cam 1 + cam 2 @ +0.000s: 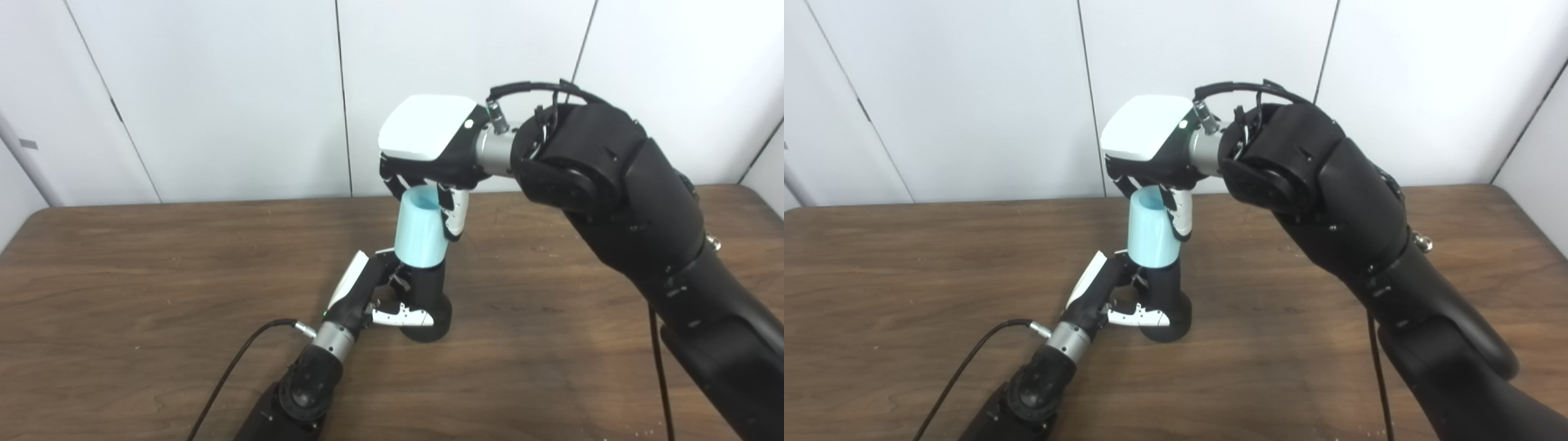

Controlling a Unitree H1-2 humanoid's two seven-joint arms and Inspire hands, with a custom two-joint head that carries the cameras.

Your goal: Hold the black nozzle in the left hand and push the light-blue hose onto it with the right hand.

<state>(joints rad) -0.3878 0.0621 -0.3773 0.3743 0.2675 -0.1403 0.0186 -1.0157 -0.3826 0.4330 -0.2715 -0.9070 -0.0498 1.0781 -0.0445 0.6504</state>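
- The nozzle (429, 300), black with a wide round foot, stands upright on the brown bench (153, 275).
- The left robot hand (373, 294) is wrapped around the nozzle low down: its thumb (404, 317) lies across the near side just above the foot, and its other fingers curl round the far side, partly hidden.
- The hose (419, 236), a short light-blue tube, sits upright on top of the nozzle, directly above the left robot hand; its lower rim covers the nozzle's upper end, and its open mouth faces up.
- The right robot hand (429, 153) hangs over the hose from above, white back turned up, fingers pointing down around the hose's top.
- One white-tipped finger (456, 214) of the right robot hand runs down the hose's right side, touching it; darker fingers reach down at its upper left rim. The hand is closed on the hose's top end.
- The right arm (643, 226) rises from the lower right and bends over toward the hose; the left arm (300, 392) comes in low along the bench, a black cable (239, 361) trailing from its wrist.
- Behind the bench stands a wall (214, 92) of white panels.
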